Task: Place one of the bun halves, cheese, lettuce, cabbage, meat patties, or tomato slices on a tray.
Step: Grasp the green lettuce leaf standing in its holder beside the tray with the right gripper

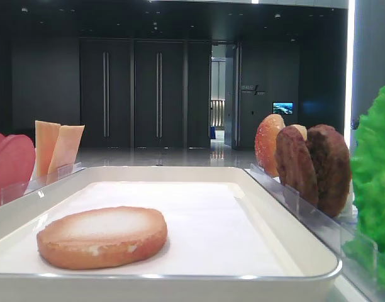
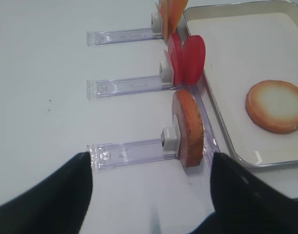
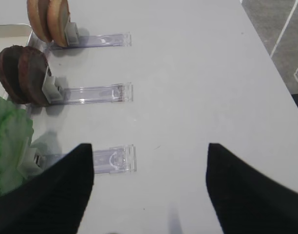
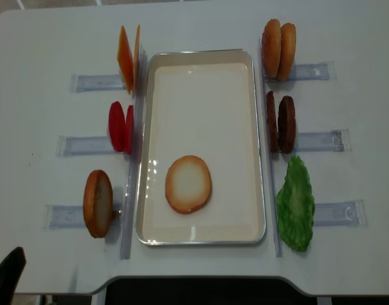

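Exterior high view: we see bun half (image 4: 189, 184), pale face up, lying flat on tray (image 4: 204, 58). Right gripper (image 3: 149, 187) jaws wide apart over bare worktop (image 3: 197, 73); left gripper (image 2: 151, 195) likewise, empty. No legible writing.

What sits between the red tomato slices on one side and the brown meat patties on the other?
The white tray lies between the tomato slices and the meat patties. That stretch of it is bare; a bun half lies nearer the front, as the overhead view shows.
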Robot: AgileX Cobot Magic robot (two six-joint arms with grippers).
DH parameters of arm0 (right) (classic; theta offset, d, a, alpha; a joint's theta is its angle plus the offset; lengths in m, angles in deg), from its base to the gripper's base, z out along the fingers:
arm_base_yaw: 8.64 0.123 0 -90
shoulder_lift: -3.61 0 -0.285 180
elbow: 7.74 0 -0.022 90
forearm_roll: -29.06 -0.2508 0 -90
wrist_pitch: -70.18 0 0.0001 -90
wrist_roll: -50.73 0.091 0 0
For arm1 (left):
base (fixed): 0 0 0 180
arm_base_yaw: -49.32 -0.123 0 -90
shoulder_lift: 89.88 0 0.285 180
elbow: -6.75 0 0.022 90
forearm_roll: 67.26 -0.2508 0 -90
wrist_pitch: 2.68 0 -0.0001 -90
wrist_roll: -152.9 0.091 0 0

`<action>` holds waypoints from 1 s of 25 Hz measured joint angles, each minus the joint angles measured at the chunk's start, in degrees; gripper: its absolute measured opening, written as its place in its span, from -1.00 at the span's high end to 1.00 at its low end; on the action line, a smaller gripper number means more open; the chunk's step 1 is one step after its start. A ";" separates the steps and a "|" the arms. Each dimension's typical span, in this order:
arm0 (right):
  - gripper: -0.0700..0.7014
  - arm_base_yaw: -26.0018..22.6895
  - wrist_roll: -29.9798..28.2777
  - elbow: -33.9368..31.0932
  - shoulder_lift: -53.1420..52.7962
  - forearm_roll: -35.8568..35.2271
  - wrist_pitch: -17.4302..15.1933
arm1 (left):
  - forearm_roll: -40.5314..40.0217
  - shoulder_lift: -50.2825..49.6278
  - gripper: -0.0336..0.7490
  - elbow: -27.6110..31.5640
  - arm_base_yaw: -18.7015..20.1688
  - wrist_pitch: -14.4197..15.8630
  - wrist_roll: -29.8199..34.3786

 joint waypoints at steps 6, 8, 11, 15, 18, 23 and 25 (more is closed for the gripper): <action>-0.40 0.00 0.00 0.00 0.00 0.00 0.00 | 0.00 0.00 -0.56 0.00 0.00 0.00 0.00; -0.40 0.00 0.00 0.00 0.00 0.00 0.00 | 0.00 0.00 -0.56 0.00 0.00 0.00 0.00; -0.40 0.00 0.00 0.00 0.00 0.00 0.00 | 0.00 0.00 -0.56 0.00 0.00 0.00 0.00; -0.40 0.00 0.00 0.00 0.00 0.00 0.00 | 0.00 0.00 -0.56 0.00 0.00 0.00 0.00; -0.40 0.00 0.00 0.00 0.00 0.00 0.00 | 0.00 0.00 -0.56 0.00 0.00 0.00 0.00; -0.40 0.00 0.00 0.00 0.00 0.00 0.00 | 0.00 0.00 -0.56 0.00 0.00 0.00 0.00; -0.40 0.00 0.00 0.00 0.00 0.00 0.00 | 0.00 0.00 -0.56 0.00 0.00 0.00 0.00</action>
